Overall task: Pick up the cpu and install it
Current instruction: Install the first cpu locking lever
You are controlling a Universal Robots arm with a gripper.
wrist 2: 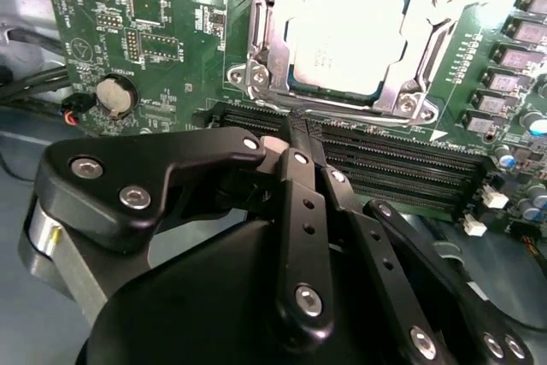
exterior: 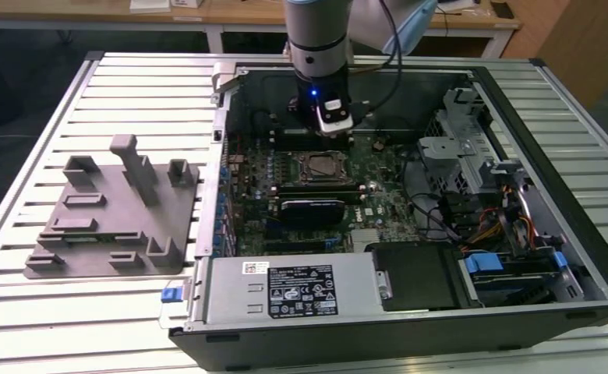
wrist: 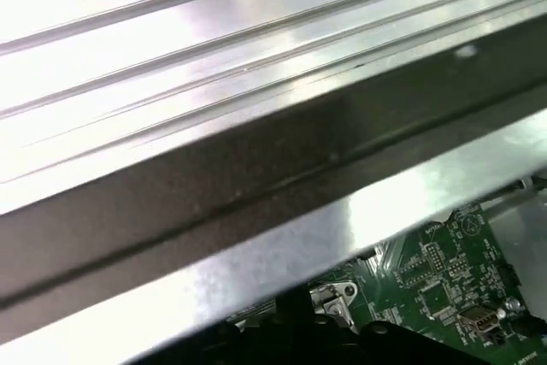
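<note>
The cpu point(wrist 2: 346, 36), a square chip with a shiny silver top, lies flat inside the metal-framed socket point(wrist 2: 256, 49) on the green motherboard. In the exterior view the cpu point(exterior: 315, 165) sits mid-board in the open computer case. My gripper point(wrist 2: 299, 128) hangs above the black memory slots just beside the socket, its black fingers point(wrist 2: 295, 185) pressed together with nothing between them. In the exterior view the gripper point(exterior: 323, 132) is over the board just behind the socket, apart from the chip.
A grey plastic fixture block point(exterior: 117, 210) lies on the slatted table at the exterior view's left. The case holds a power supply point(exterior: 283, 288), a drive cage point(exterior: 471, 156) and cables point(exterior: 491, 230). The case wall point(wrist: 256, 168) runs close to the wrist.
</note>
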